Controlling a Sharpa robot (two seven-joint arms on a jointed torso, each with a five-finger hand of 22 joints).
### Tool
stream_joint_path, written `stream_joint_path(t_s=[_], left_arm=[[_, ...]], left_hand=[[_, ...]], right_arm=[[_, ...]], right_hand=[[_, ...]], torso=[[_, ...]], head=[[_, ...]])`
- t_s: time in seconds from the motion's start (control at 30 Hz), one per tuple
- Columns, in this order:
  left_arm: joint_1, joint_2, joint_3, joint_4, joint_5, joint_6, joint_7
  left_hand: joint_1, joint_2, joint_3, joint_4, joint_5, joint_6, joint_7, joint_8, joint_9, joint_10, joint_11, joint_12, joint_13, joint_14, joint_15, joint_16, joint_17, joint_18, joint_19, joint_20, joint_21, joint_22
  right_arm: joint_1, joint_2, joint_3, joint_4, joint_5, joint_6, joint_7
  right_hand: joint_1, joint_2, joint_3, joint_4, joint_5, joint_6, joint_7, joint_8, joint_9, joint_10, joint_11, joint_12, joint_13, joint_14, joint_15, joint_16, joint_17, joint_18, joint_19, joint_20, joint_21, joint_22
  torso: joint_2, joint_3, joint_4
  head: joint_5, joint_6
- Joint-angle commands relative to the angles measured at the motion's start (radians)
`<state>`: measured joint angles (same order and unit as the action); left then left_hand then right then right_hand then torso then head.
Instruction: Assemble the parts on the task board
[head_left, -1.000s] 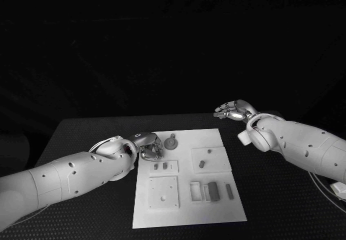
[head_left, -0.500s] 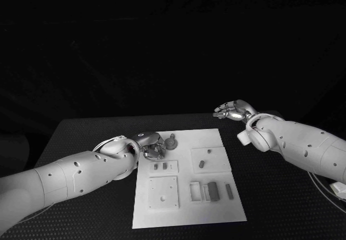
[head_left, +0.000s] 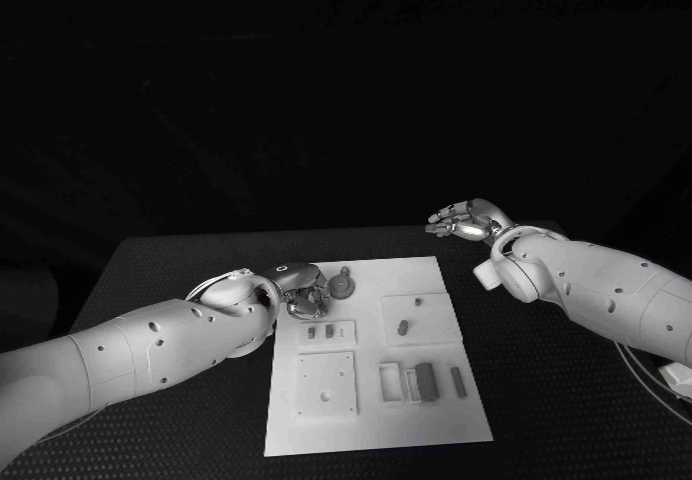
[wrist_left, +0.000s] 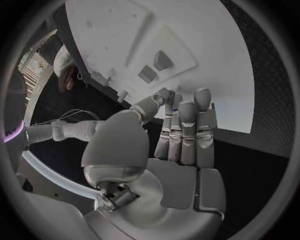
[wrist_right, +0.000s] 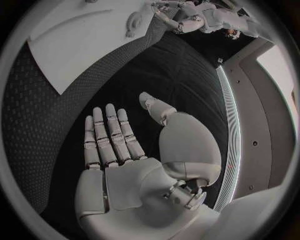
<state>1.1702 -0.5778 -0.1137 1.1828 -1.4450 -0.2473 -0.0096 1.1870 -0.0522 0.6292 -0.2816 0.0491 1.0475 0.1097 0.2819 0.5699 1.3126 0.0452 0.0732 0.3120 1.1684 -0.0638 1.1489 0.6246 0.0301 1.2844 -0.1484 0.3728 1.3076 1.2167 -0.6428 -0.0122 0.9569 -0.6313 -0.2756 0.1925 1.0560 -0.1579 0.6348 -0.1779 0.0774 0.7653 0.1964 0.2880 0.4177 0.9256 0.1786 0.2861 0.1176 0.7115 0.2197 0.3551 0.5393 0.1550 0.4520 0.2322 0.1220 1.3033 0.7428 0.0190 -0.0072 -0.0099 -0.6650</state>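
Gleaming silver hand (head_left: 300, 291) – flat white task board (head_left: 433, 420)

Dim, dark surroundings; wrist views bend at edges.

The far-left corner of the task board (head_left: 433, 400) is covered by the left hand (head_left: 300, 290) and its arm in the head view. Whether the fingers (wrist_left: 181, 125) touch a part cannot be told. The small parts (head_left: 405, 326) include pegs and blocks.
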Motion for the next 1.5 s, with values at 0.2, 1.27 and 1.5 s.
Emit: stream_joint_path(t_s=[0.2,1.27,1.5], left_arm=[[-0.003,0.0,-0.003,-0.012,-0.035,0.032,-0.036],[-0.003,-0.005,-0.003,-0.024,-0.011,-0.018,-0.013],[-0.003,-0.02,-0.002,-0.002,0.007,-0.037,-0.005]], left_hand=[[0.003,0.011,0.006,-0.001,0.003,0.008,0.001,0.003,0.001,0.006,0.001,0.001,0.002,0.002,-0.001,0.007,0.002,0.057,0.001,-0.008,-0.002,0.022],[0.004,0.01,0.009,-0.002,0.003,0.012,-0.001,0.004,0.002,0.012,0.0,0.001,0.003,0.004,-0.002,0.011,0.005,0.055,0.003,-0.011,-0.002,0.022],[0.004,0.01,0.01,-0.002,0.004,0.013,-0.001,0.005,0.002,0.013,-0.001,0.001,0.004,0.006,-0.003,0.012,0.006,0.055,0.004,-0.011,-0.001,0.022]], right_arm=[[0.0,0.0,0.0,0.003,-0.001,0.015,0.012],[0.0,-0.002,0.0,0.005,-0.001,0.013,0.013],[0.0,-0.003,0.0,0.005,-0.001,0.013,0.013]], right_hand=[[-0.003,0.009,-0.004,0.003,0.002,-0.007,0.003,0.007,-0.001,-0.006,0.005,0.0,-0.002,-0.008,-0.002,-0.007,0.001,-0.016,0.004,-0.004,-0.005,0.002],[-0.002,0.009,-0.004,0.003,0.002,-0.007,0.002,0.008,-0.003,-0.006,0.005,0.0,-0.003,-0.008,-0.002,-0.008,0.003,-0.017,0.005,-0.004,-0.008,0.004],[-0.002,0.01,-0.004,0.003,0.002,-0.007,0.002,0.009,-0.003,-0.006,0.005,0.0,-0.003,-0.008,-0.002,-0.009,0.003,-0.016,0.005,-0.004,-0.009,0.005]], torso=[[0.0,0.0001,0.0],[0.0,0.0013,-0.0007],[0.0,0.0003,-0.0003]], head=[[-0.001,-0.002],[0.0,-0.005],[-0.001,-0.004]])
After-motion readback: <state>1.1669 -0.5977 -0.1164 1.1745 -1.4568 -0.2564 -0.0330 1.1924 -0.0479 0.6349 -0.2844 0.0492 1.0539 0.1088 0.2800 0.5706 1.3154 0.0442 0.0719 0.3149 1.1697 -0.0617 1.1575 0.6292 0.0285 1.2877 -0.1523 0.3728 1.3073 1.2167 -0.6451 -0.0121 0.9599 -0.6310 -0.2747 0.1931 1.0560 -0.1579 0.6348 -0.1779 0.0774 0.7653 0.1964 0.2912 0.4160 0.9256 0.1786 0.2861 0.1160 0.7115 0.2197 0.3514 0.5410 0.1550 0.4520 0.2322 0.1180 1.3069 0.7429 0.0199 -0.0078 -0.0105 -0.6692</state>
